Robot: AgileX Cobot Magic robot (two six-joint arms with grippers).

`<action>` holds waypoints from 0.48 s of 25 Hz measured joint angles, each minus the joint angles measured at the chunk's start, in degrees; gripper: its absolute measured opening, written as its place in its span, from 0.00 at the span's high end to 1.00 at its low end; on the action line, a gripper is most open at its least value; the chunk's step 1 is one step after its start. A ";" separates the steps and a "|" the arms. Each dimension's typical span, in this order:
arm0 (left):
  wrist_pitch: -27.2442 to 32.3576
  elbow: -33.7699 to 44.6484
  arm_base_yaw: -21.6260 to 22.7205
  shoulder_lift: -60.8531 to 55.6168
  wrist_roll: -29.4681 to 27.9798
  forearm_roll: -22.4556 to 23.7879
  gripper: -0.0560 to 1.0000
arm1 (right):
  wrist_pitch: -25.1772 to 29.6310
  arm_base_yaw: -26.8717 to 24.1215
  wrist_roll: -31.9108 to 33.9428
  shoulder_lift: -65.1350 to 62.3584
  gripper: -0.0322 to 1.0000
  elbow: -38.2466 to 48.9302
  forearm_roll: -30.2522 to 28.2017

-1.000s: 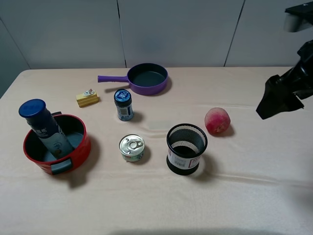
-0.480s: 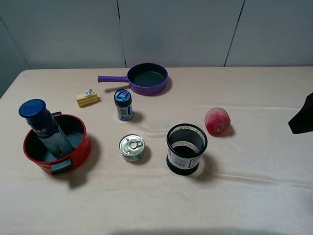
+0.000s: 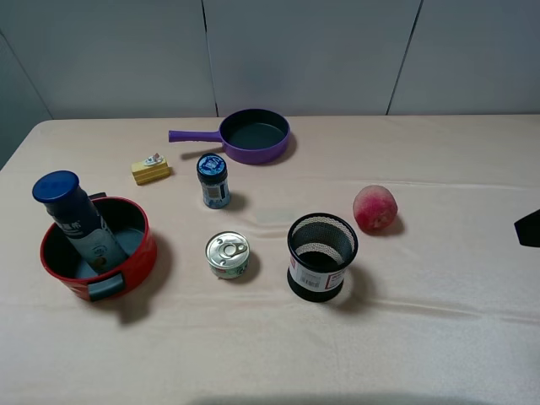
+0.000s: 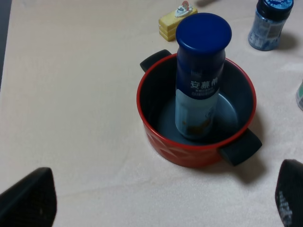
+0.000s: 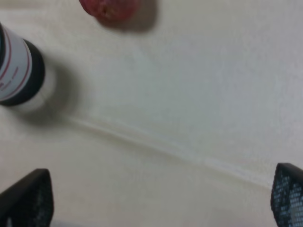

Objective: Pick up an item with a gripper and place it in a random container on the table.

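Hovering with my left gripper [image 4: 161,201] spread wide and empty, I saw the bottle [image 4: 201,75] standing inside the red pot [image 4: 156,137] just ahead of my jaws: placement looked done. My right gripper [image 5: 156,201], also open, held nothing; next called only for staying clear.

- The wall [image 3: 295,55] behind the far edge of the tabletop is built of flat pale grey panels.
- Thin dark seams [image 3: 205,51] divide the panels; two run upward from the far edge, one leaning slightly.
- A further angled seam shows above the far left corner.
- The cloth [image 3: 439,337] covering the tabletop is pale beige-pink and reaches every visible edge.
- Shallow creases [image 3: 422,308] cross the cloth toward the right edge.
- Lighting is soft and even; shadows on the cloth are short and diffuse.
- A dark shadow band [image 3: 278,400] lies along the near edge.
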 joint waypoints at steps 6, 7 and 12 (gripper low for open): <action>0.00 0.00 0.00 0.00 0.00 0.00 0.07 | -2.08 0.00 0.37 -6.94 0.30 3.09 0.45; 0.00 0.00 0.00 0.00 0.00 0.00 0.07 | -2.19 0.00 0.36 -8.03 0.30 3.48 0.68; 0.00 0.00 0.00 0.00 0.00 0.00 0.07 | -2.35 0.00 1.09 -13.11 0.30 4.61 1.10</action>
